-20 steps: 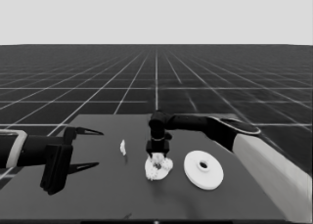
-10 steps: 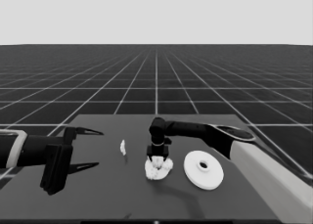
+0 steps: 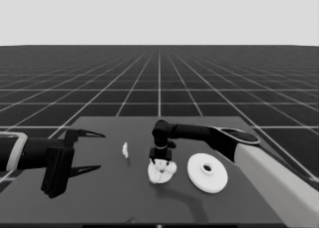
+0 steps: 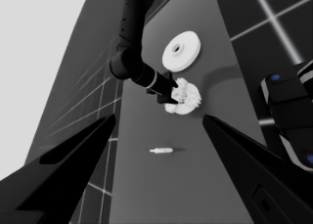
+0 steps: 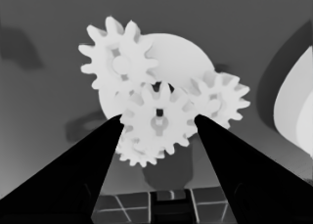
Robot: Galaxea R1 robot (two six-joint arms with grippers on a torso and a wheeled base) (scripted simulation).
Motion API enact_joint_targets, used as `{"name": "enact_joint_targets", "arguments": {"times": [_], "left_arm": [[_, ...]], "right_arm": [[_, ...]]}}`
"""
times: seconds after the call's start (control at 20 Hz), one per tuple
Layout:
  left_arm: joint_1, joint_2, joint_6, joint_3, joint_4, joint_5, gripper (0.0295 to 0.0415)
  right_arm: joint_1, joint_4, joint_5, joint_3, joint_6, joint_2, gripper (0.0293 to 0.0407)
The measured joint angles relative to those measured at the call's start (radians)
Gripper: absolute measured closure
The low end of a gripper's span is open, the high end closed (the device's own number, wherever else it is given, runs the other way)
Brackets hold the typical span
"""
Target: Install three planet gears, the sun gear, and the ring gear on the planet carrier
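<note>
The smaller round part lies at the table's middle, with small toothed gears on it. One planet gear sits on one side and another on the other. A third peeks out beneath the centre gear. My right gripper stands straight over the part, its fingers against both sides of the centre sun gear, which meshes with the others. The larger round part lies just right of the stack. At the table's left end, my left gripper waits open.
A thin white piece lies between the left gripper and the gear stack. Dark machinery with blue lights shows past the table's edge in the left wrist view. The right arm's pale part crosses the lower right corner.
My right gripper has come straight down onto the smaller round part, bringing the centre gear among the others. The left arm has not moved.
</note>
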Motion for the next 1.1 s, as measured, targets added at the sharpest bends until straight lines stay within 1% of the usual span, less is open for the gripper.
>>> {"name": "enact_joint_targets", "arguments": {"times": [1.1], "left_arm": [[0.0, 0.0, 0.0, 0.0, 0.0, 0.0, 0.0326]], "right_arm": [[-0.001, 0.0, 0.0, 0.0, 0.23, 0.0, 0.0391]]}}
